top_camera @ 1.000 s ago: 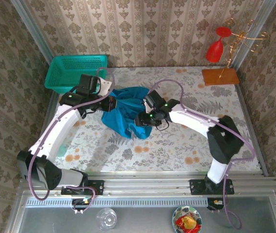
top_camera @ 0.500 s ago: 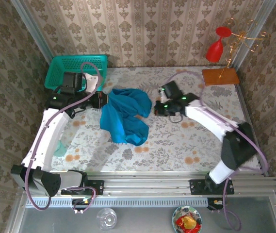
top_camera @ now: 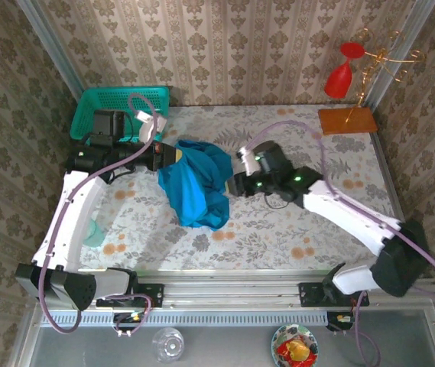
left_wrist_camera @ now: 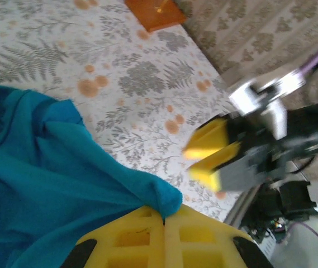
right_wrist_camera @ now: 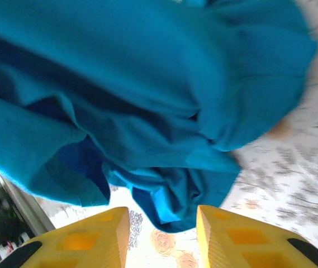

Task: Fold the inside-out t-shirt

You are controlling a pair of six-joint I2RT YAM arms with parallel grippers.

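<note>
Teal t-shirt (top_camera: pixel 196 187) hangs bunched over the desk (top_camera: pixel 293 229), seen from above, my left pincer (top_camera: pixel 173 155) at its upper-left edge, my right pincer (top_camera: pixel 235 183) beside its right edge. Left wrist: pincer pressed together, clamped on a cloth fold. Right wrist: pincer apart, cloth hanging just ahead.

A teal basket (top_camera: pixel 122 92) stands far-left, a red glass (top_camera: pixel 339 75) far-right.

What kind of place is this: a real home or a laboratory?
Probably a robot test cell dressed like a home: patterned wallpaper, a metal rail holding the left arm and right arm at the near edge of the floral table, and props like a teal basket and a red glass.
</note>
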